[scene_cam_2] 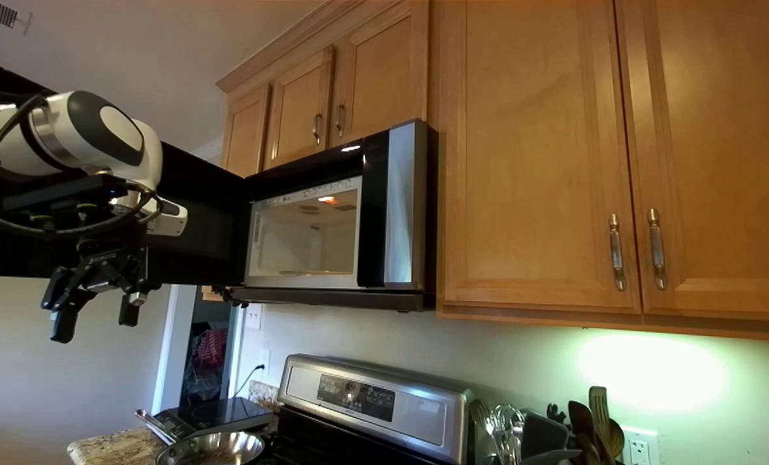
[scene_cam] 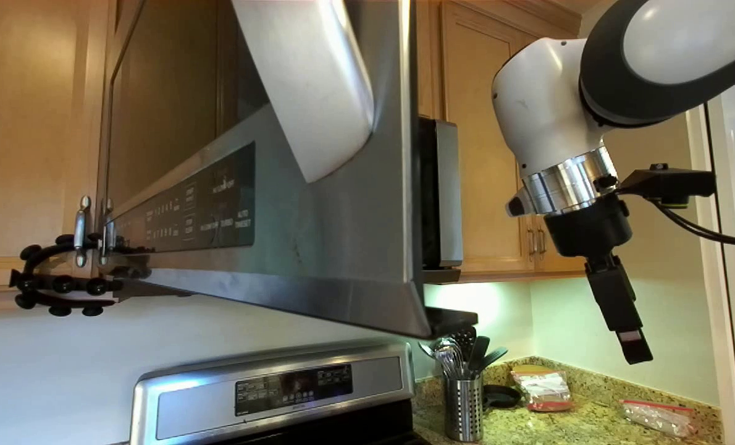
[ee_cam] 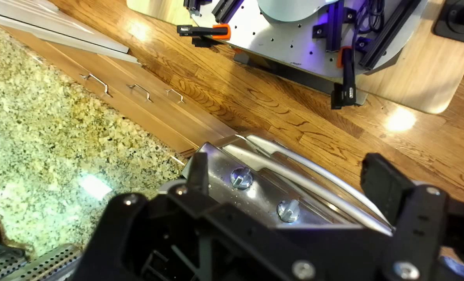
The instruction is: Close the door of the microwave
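Currently, the door point(scene_cam: 275, 179) (silvery steel frame, glossy dk window point(scene_cam: 163, 86), chunky bar handle point(scene_cam: 315, 86), blk btn strip point(scene_cam: 207, 210) near the btm) stands wide open off the microwave point(scene_cam_2: 375, 226) above the stove point(scene_cam_2: 371, 405), blk inner face showing, w/ the claw point(scene_cam_2: 95, 320) hanging on that side, fingers point(scene_cam_2: 64, 327) spread apart.

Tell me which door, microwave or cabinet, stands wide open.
The microwave door, swung out so the pale interior shows; none of the wooden cabinet doors in view stands wide open.
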`<state>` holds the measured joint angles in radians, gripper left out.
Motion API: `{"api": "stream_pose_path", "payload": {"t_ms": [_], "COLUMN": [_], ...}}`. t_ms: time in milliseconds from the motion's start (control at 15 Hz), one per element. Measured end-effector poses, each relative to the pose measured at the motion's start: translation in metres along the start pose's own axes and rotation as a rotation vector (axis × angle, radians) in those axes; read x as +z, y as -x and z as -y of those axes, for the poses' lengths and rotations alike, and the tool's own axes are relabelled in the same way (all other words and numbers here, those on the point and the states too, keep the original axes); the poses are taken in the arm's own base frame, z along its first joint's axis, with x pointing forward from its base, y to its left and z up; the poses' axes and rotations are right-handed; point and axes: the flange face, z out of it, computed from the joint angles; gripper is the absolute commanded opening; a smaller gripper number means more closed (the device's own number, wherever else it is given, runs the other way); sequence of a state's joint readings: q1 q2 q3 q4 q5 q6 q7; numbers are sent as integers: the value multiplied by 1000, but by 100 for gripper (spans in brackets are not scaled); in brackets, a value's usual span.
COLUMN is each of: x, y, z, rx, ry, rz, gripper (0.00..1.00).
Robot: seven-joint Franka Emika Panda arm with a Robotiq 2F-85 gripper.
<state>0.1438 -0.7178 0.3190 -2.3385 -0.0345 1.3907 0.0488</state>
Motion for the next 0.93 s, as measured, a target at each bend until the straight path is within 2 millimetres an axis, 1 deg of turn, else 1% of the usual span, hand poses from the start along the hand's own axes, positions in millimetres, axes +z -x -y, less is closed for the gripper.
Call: {"api": "stream_pose_path", "payload": {"t_ms": [667, 800, 933], "x": [-1, -5, -15], "y": [0, 4, 13], "z": [1, 7, 18], "rx": [-5, -19, -37], "ry": [1, 7, 23], "rz": [-2, -13, -43], "gripper": [100, 100, 100]}}
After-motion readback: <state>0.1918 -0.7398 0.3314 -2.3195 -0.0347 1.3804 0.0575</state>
